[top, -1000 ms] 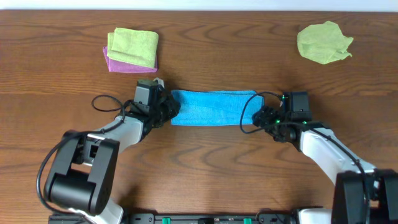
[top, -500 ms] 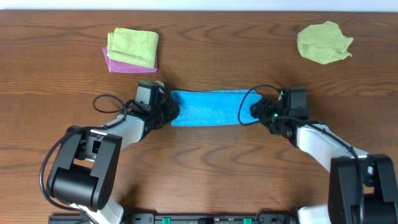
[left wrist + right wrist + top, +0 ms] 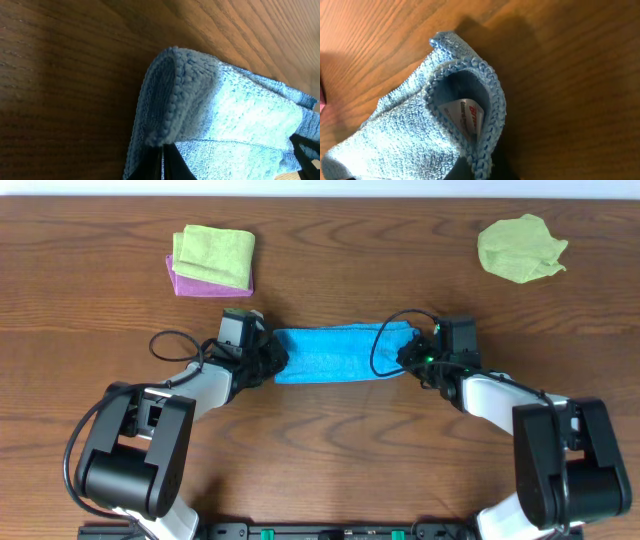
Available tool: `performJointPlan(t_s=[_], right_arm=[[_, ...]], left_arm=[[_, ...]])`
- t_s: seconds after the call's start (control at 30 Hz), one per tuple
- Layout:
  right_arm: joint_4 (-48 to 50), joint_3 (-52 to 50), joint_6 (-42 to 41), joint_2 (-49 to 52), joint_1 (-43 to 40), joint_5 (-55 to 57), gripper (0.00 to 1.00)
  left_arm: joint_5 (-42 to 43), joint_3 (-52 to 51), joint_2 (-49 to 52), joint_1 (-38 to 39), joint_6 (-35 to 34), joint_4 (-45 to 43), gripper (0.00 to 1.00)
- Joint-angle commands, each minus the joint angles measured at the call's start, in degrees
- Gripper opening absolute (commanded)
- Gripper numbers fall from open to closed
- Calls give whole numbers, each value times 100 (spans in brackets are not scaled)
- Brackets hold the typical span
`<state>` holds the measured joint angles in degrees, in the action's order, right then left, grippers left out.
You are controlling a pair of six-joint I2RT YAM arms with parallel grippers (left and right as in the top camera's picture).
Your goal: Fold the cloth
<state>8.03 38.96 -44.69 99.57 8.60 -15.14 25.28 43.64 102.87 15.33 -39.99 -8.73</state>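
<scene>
A blue cloth point(image 3: 340, 353) lies as a long folded strip across the middle of the wooden table. My left gripper point(image 3: 268, 356) is shut on its left end, where the dark fingers point(image 3: 172, 162) pinch the folded edge of the cloth point(image 3: 225, 115). At the strip's right end my right gripper point(image 3: 412, 356) is shut on the stitched hem. In the right wrist view the cloth point(image 3: 395, 135) gapes into a small pocket with a white label point(image 3: 467, 120) inside, and the hem is pinched at the bottom of the frame.
A yellow-green cloth folded on top of a pink one point(image 3: 212, 258) rests at the back left. A crumpled yellow-green cloth point(image 3: 520, 247) lies at the back right. Bare wood point(image 3: 330, 450) lies in front of the blue strip.
My right gripper has moved left onto the blue cloth's right end and closed on its hem. The left gripper has kept its hold and place.
</scene>
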Motion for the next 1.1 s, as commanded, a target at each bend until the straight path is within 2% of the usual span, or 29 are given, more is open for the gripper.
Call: performJointPlan(t_s=[0.0, 0.37, 0.7, 1.07], right_arm=[[-9, -85, 398, -162, 83, 133, 1], [-103, -70, 706, -1307, 413, 111, 1], [-94, 234, 710, -1331, 1257, 229, 1], [-92, 817, 708, -1123, 1768, 291, 1]], left_arm=[[20, -61, 107, 11, 146, 164, 6], [179, -48, 107, 11, 142, 122, 5], [175, 57, 107, 13, 144, 120, 6], [146, 57, 107, 13, 146, 122, 6]])
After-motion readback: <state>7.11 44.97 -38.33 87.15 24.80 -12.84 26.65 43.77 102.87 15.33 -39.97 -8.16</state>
